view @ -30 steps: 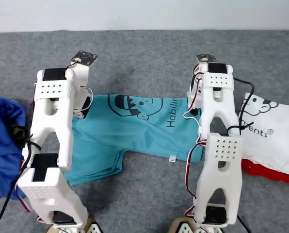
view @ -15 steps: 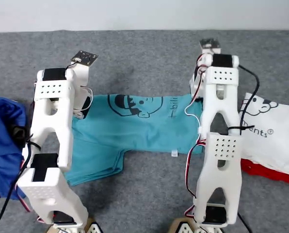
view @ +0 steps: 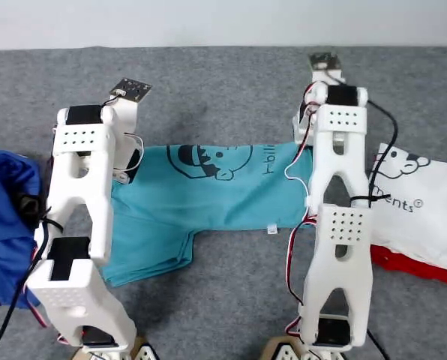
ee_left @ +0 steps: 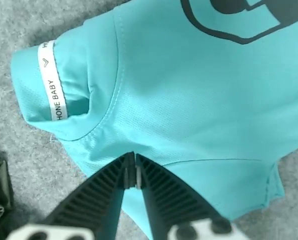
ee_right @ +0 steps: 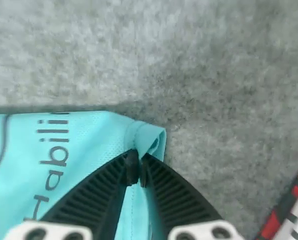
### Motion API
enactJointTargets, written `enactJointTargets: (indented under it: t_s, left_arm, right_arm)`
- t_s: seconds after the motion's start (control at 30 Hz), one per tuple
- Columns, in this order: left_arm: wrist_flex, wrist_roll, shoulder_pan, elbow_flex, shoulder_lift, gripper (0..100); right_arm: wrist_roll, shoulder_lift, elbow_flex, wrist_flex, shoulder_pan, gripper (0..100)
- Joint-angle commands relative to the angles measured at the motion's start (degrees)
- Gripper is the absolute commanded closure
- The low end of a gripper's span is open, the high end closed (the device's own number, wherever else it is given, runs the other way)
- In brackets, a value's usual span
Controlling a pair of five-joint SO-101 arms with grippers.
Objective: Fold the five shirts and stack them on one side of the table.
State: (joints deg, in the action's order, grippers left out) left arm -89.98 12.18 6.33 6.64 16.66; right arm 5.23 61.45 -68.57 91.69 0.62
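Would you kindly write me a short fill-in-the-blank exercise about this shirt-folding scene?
The left end effector and the right end effector are both ___ over the teal shirt.
The red shirt lies ___ the white shirt.
The blue shirt lies beside the ___ arm.
Missing words: shut; under; left.

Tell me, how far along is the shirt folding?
Seemingly done: a white shirt lies on a red shirt at the right. In hand: the right pincer grips the teal shirt at its right end; the left pincer hovers empty over it. Left: finishing it, and the bunched blue shirt.
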Motion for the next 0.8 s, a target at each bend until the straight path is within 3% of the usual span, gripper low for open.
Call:
enactJointTargets:
  t_s: [0.0,0.77]
  left_arm:
    - [-0.6,0.6,-0.5,1.9,-3.3,99]
    - [-0.6,0.6,-0.5,1.9,-3.3,99]
  right_arm:
    - [1.8,0.5,-3.4,-2.0,0.9,99.0]
    - [2.6,-0.7,-3.2,-11.6,0.9,99.0]
